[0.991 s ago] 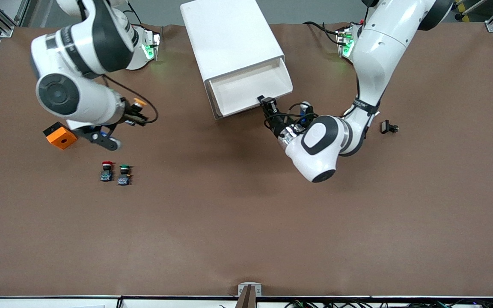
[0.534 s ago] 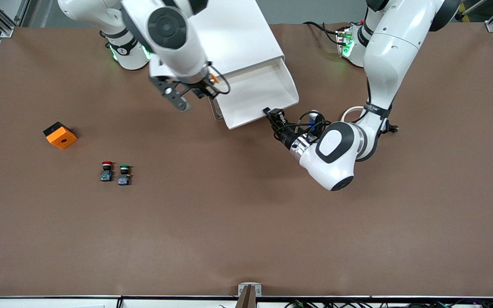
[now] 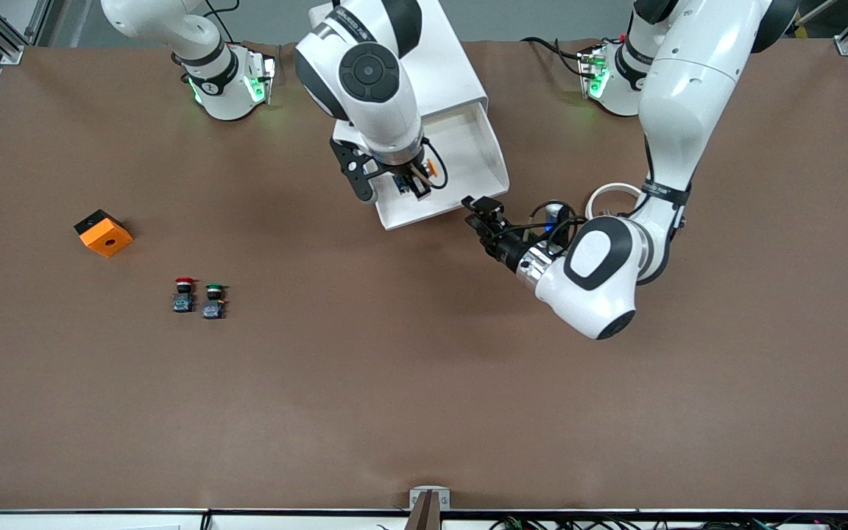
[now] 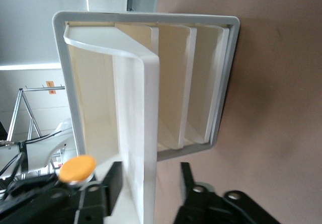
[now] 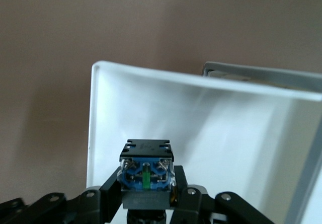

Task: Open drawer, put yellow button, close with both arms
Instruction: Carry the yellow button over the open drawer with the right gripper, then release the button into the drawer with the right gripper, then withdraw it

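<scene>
The drawer (image 3: 472, 151), the highest one of the white cabinet (image 3: 453, 66), stands pulled out toward the front camera, with its white tray showing. My right gripper (image 3: 413, 182) is over the tray and shut on the yellow button (image 3: 430, 168). The right wrist view shows the button's blue base (image 5: 146, 171) between that gripper's fingers (image 5: 147, 186), with the tray (image 5: 226, 123) below. My left gripper (image 3: 481, 210) is at the drawer's front edge. In the left wrist view it (image 4: 149, 176) is open and straddles the drawer's front wall (image 4: 146, 108). The yellow cap (image 4: 78, 167) shows there too.
An orange block (image 3: 104, 232) lies toward the right arm's end of the table. A red-capped button (image 3: 184, 293) and a green-capped button (image 3: 213, 299) stand side by side, nearer the front camera than the block. The three lower drawers (image 4: 201, 83) are shut.
My right arm has swung from beside the orange block to over the open drawer, carrying the yellow button. My left gripper has moved toward the front camera and the drawer has come farther out.
</scene>
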Robot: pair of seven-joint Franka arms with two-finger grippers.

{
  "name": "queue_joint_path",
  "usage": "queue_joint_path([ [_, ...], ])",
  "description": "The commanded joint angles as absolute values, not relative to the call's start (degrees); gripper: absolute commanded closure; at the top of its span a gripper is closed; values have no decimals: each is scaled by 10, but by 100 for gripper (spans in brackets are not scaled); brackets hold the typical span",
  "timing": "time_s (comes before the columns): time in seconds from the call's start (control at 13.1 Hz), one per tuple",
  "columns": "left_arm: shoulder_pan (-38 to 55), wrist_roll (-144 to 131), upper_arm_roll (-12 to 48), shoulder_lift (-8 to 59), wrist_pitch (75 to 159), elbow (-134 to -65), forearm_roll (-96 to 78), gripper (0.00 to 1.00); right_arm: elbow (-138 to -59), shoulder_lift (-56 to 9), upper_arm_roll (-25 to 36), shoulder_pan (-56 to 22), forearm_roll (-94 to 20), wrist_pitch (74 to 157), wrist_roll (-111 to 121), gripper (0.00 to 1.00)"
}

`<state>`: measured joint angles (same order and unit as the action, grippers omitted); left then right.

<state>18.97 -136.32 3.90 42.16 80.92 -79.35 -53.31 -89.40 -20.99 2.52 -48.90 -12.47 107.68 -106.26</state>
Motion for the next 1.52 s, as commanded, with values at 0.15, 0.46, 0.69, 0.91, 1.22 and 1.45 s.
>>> queue_joint_path([
  [0.15,136,-1320,33,417,800,-748,-536,0,-874,-241,34,-511,-134,1077,-1095,69],
  [0.46,102,-1232,29,415,801,-718,-470,0,-870,-250,33,-518,-135,1086,-1100,67],
  [0.69,101,-1163,-3,414,801,-716,-418,0,-870,-250,33,-514,-140,1085,-1099,33],
  [0.91,101,-1123,-15,408,801,-693,-361,0,-862,-248,34,-513,-142,1084,-1094,0],
  [1.22,105,-1057,-14,360,818,-687,-259,0,-841,-232,38,-498,-142,1079,-1093,0],
  [1.45,115,-949,-5,349,860,-688,-208,0,-841,-200,39,-467,-142,1049,-1084,0],
])
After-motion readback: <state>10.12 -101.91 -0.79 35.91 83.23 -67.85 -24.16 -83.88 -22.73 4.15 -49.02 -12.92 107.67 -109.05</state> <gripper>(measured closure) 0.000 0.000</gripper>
